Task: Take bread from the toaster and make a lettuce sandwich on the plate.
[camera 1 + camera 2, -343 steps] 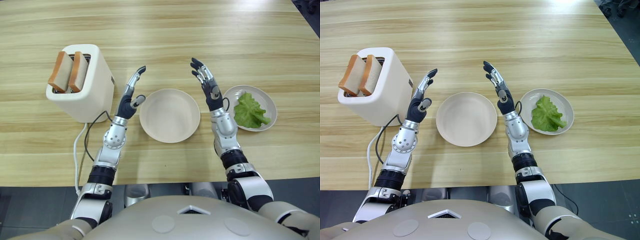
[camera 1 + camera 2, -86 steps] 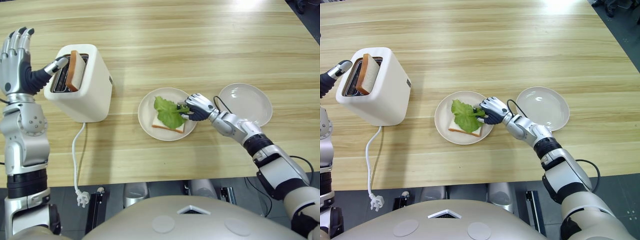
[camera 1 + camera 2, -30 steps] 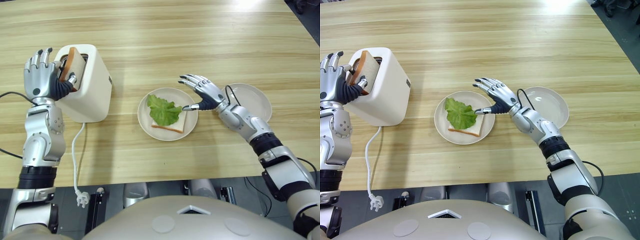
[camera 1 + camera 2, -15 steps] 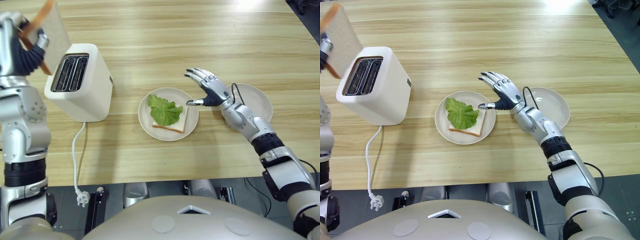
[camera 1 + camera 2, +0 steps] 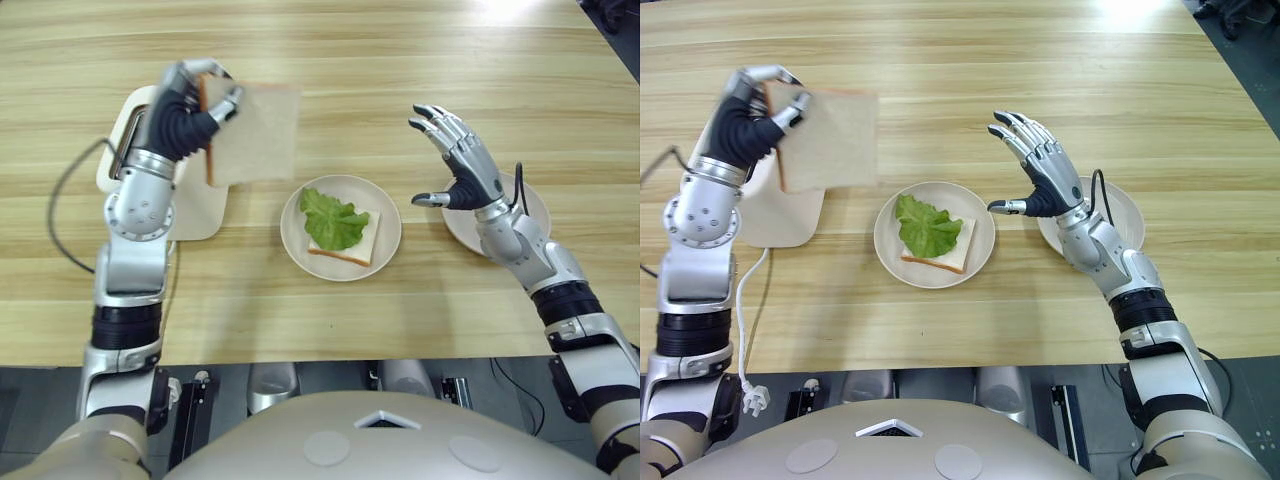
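A light wooden table [image 5: 400, 60] seen from above. At its centre sits a round plate [image 5: 389, 213] with one bottom slice of bread [image 5: 366, 242] on it and a green lettuce leaf [image 5: 330, 218] lying on top of that slice. A white toaster [image 5: 790, 215] stands on the table at about 9 o'clock from the plate, its cord [image 5: 60, 220] trailing off at 8 o'clock. The left robot hand [image 5: 185, 115] is closed on the edge of a second slice of bread [image 5: 255, 135], held in the air over the toaster's near side, at roughly 10 o'clock from the plate and close to its rim. Half a second ago that slice was high at the far left, just pulled free of the slot; it has now swung in toward the plate. The right robot hand [image 5: 462, 170], which a few seconds ago was placing the lettuce, has drawn back to 3 o'clock and is raised with fingers spread wide, holding nothing, above a small plate [image 5: 1128, 215]. With the toaster emptied and the lettuce placed, the task looks nearly done: what seems to remain is laying the carried slice flat over the leaf.
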